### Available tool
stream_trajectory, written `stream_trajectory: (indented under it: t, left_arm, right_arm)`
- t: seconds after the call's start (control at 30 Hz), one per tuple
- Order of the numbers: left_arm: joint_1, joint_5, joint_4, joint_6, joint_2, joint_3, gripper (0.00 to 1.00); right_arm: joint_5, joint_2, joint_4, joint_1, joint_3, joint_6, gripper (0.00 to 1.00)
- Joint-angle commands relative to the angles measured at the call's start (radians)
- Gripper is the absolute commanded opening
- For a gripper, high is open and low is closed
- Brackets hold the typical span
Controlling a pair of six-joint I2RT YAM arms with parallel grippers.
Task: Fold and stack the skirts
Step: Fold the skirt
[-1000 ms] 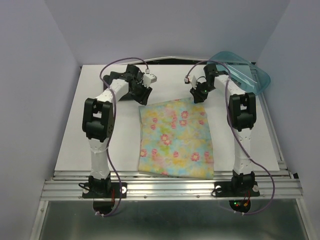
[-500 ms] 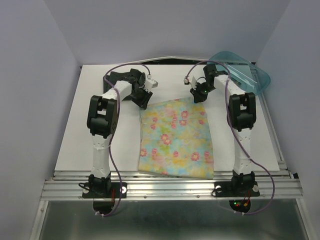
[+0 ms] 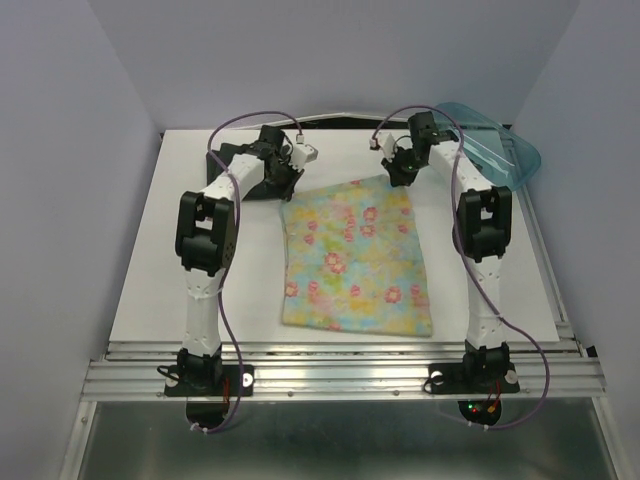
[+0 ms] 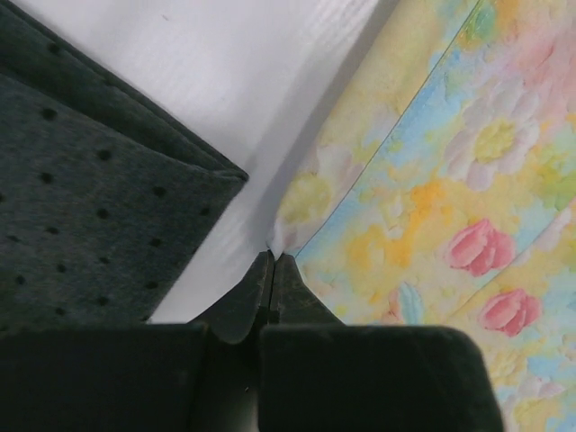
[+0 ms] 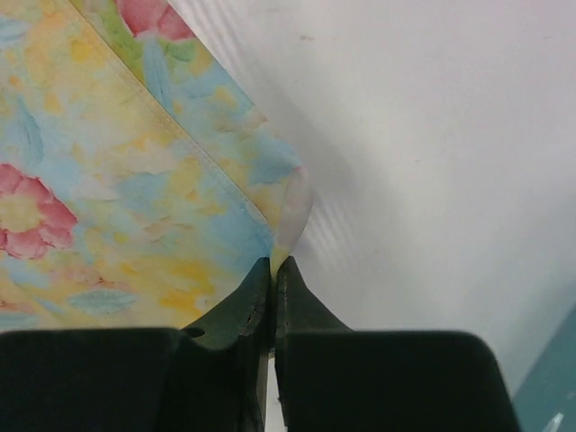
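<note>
Floral skirt [image 3: 355, 255] drawn back, left jaws and right jaws clamped on its far corners

Top camera looks down from behind — wrist cameras close on floral skirt [image 3: 355, 255].

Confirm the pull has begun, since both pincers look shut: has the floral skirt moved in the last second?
Yes. The floral skirt has slid toward the far side: its near hem now lies farther from the front edge of the table.
</note>
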State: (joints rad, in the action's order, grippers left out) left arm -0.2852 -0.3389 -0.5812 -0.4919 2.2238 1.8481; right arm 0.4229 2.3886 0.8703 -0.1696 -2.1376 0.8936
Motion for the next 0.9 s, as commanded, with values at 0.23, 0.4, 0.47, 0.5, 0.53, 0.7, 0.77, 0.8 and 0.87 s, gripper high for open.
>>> stream_trajectory:
  t: [0.23, 0.4, 0.47, 0.5, 0.53, 0.7, 0.77, 0.8, 0.87]
  left_arm:
    - [0.009, 0.173, 0.104, -0.019, -0.225, 0.033, 0.00]
    - [0.008, 0.190, 0.216, -0.022, -0.366, -0.119, 0.00]
    - [0.008, 0.181, 0.256, -0.030, -0.429, -0.203, 0.00]
    - [0.008, 0.173, 0.261, -0.036, -0.447, -0.228, 0.00]
    - [0.006, 0.166, 0.265, -0.043, -0.461, -0.251, 0.00]
    - [0.006, 0.161, 0.273, -0.106, -0.542, -0.419, 0.00]
    - [0.006, 0.153, 0.288, -0.112, -0.588, -0.472, 0.00]
    - [0.006, 0.132, 0.296, -0.122, -0.605, -0.522, 0.00]
    - [0.006, 0.115, 0.302, -0.129, -0.650, -0.570, 0.00]
  right_arm:
    - [-0.068, -0.201, -0.172, 0.025, 0.025, -0.024, 0.01]
    - [-0.056, -0.333, -0.217, 0.025, 0.125, -0.031, 0.01]
    - [-0.038, -0.371, -0.214, 0.025, 0.163, -0.022, 0.01]
    - [-0.029, -0.393, -0.211, 0.025, 0.192, -0.013, 0.01]
    - [-0.020, -0.438, -0.203, 0.025, 0.224, 0.010, 0.01]
    - [0.016, -0.563, -0.185, 0.016, 0.494, 0.051, 0.01]
    - [0.016, -0.617, -0.191, -0.014, 0.568, 0.038, 0.01]
    - [0.016, -0.635, -0.207, -0.015, 0.640, 0.016, 0.01]
    - [0.022, -0.667, -0.211, -0.040, 0.700, 0.001, 0.01]
